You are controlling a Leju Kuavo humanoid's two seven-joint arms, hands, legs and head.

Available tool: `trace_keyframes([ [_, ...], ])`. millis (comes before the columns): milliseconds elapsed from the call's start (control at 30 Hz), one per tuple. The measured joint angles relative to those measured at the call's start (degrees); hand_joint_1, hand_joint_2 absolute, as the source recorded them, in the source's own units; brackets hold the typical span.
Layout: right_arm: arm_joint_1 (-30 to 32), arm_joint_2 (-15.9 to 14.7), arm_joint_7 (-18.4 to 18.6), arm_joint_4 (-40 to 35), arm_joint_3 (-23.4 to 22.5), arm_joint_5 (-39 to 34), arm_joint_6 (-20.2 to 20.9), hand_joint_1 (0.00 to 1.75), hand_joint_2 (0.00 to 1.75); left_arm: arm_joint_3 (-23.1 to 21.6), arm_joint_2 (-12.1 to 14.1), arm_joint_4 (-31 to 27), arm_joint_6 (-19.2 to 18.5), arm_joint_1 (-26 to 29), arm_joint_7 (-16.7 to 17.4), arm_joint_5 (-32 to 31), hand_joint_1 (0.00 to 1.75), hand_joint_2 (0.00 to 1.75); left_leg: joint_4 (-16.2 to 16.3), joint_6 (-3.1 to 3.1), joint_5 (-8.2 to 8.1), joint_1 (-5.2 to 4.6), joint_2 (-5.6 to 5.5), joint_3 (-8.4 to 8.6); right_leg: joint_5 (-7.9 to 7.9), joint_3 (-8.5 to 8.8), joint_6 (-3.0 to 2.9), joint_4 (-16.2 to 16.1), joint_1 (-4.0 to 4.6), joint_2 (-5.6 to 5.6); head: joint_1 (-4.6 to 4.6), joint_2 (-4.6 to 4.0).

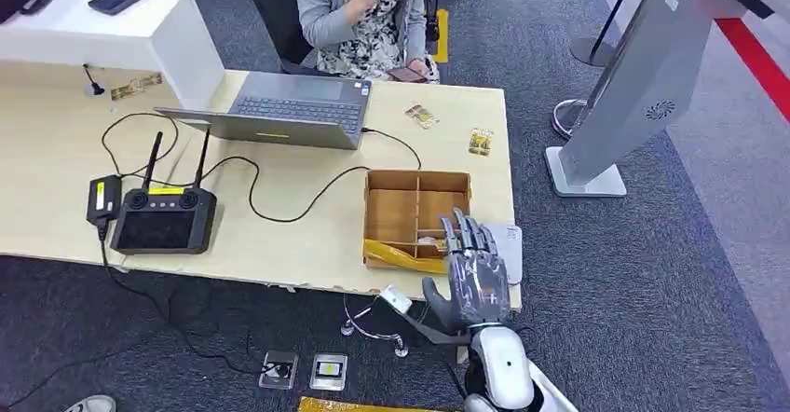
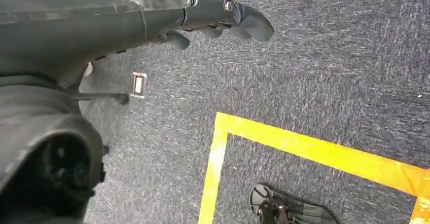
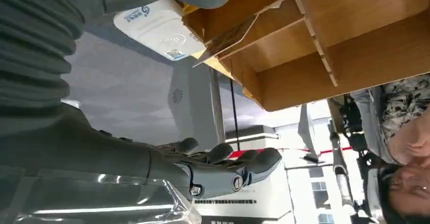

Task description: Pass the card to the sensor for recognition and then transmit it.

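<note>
My right hand (image 1: 475, 277) hovers open, fingers spread, over the near right corner of a wooden divided box (image 1: 417, 209), holding nothing. A white card sensor (image 1: 510, 244) lies on the table just right of the box, partly behind the hand. The right wrist view has the sensor (image 3: 159, 29) beside the box (image 3: 329, 41), and a thin card (image 3: 225, 37) leaning in the nearest compartment, between my thumb and my fingers (image 3: 228, 165). Two yellowish cards (image 1: 422, 115) (image 1: 481, 141) lie farther back on the table. My left hand (image 2: 223, 16) hangs over the carpet with nothing in it.
A laptop (image 1: 289, 109), a black remote controller (image 1: 163, 218) and cables occupy the table's left and middle. A person (image 1: 363, 11) sits behind the table. A grey kiosk stand (image 1: 633, 86) rises on the right. Yellow floor tape (image 2: 304, 148) and a shoe (image 2: 284, 209) lie below my left arm.
</note>
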Motion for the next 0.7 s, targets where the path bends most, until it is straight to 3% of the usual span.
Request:
trace_keyframes([
  [333,-0.62,0.98,-0.66,0.83,-1.33,7.15,0.18,0.00,1.75,0.00,0.28,0.02,-0.81,-0.01,-0.26,0.92,0.00,0.00,0.00,0.00,0.00,0.00,0.00,-0.01,0.00,0.00,0.00,0.00,0.00,0.00,0.00,0.00],
  [700,-2.82,3.80,-1.94,5.20,-3.08,7.85,1.75,0.00,1.75,0.02,0.31,0.00,-0.57,-0.01,0.02,1.14,0.00,0.00,0.00,0.00,0.00,0.00,0.00,-0.01,0.00,0.00,0.00,0.00,0.00,-0.02,0.00,0.00],
])
